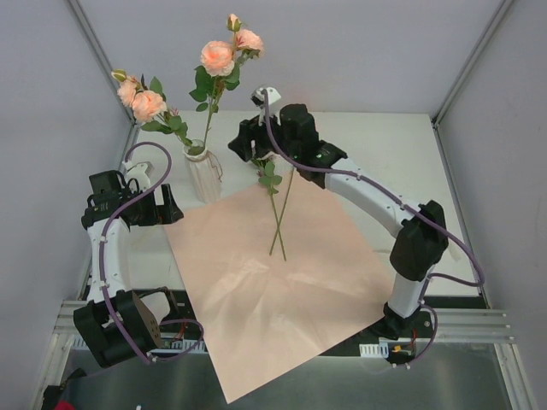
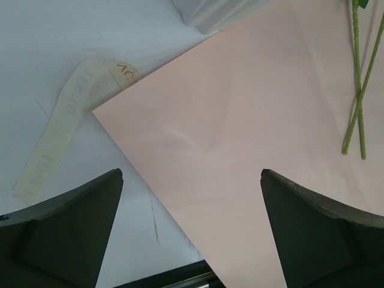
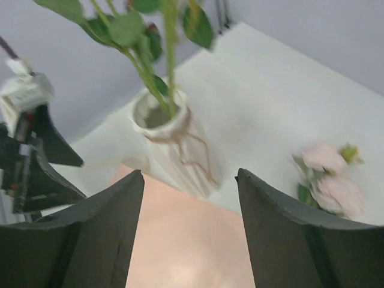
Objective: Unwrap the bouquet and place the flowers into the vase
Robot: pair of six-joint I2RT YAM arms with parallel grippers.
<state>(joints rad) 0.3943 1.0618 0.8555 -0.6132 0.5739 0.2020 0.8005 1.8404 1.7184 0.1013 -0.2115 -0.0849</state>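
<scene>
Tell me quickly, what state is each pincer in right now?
Left pincer: open, holding nothing.
Right pincer: open, holding nothing.

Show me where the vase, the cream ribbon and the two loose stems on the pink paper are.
vase [image 1: 204,178]: top view, on its white body.
cream ribbon [image 2: 63,123]: left wrist view, on the middle of the strip.
loose stems [image 1: 279,225]: top view, where the two stems cross.
</scene>
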